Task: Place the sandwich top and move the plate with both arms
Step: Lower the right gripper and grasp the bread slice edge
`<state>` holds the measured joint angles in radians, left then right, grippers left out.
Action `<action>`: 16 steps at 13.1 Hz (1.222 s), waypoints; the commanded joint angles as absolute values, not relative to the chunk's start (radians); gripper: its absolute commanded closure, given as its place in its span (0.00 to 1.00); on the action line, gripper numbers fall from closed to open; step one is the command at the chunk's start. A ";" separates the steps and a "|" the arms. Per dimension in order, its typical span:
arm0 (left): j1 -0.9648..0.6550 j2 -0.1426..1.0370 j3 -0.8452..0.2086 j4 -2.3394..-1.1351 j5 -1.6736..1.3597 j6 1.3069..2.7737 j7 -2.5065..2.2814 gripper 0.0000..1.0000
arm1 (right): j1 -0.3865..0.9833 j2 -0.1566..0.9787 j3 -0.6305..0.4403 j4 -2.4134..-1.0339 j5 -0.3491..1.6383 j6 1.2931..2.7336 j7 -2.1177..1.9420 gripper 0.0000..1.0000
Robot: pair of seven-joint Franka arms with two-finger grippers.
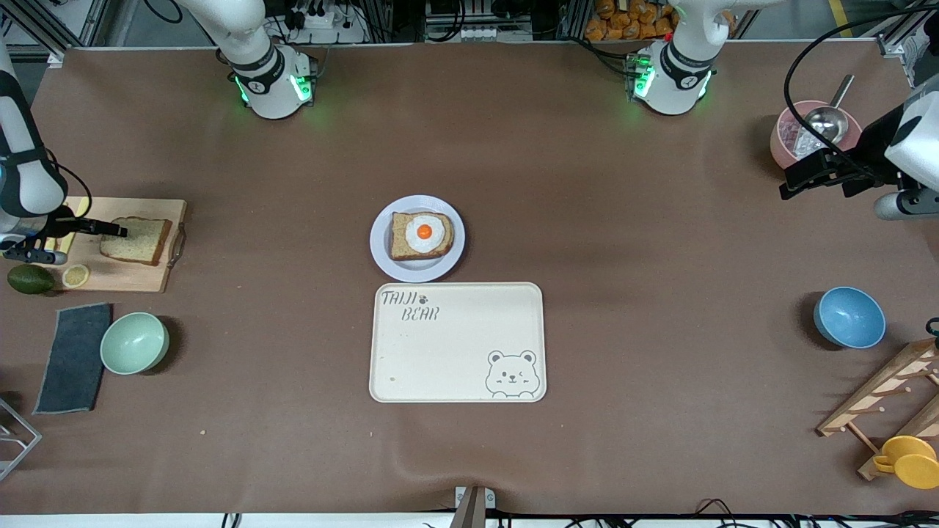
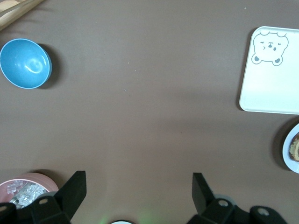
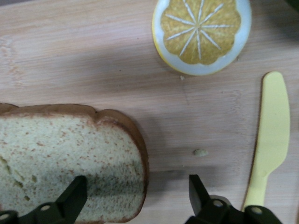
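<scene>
"TAIJI BEAR", seemingly, is printed on the cream tray. Beside it the plate is set. An edge of the speckled, dark-crusted sandwich top is straddled on the cutting board by the right gripper, fingers spread, nothing held; the left gripper is held wide open over the surface.
</scene>
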<state>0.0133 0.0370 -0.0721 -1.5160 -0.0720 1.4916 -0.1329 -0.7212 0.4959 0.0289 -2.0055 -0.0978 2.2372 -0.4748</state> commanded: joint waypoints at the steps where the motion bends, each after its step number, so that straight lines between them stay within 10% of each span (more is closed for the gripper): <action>1: 0.018 0.043 -0.074 -1.502 -0.094 1.483 -0.126 0.00 | -0.750 0.509 0.048 -1.979 -0.087 2.223 -0.497 0.75; 2: 0.020 0.043 -0.075 -1.502 -0.094 1.483 -0.126 0.00 | -0.753 0.509 0.049 -1.979 -0.086 2.221 -0.497 1.00; 16: 0.012 0.046 -0.077 -1.503 -0.092 1.483 -0.132 0.00 | -0.738 0.502 0.054 -1.950 -0.064 2.143 -0.497 1.00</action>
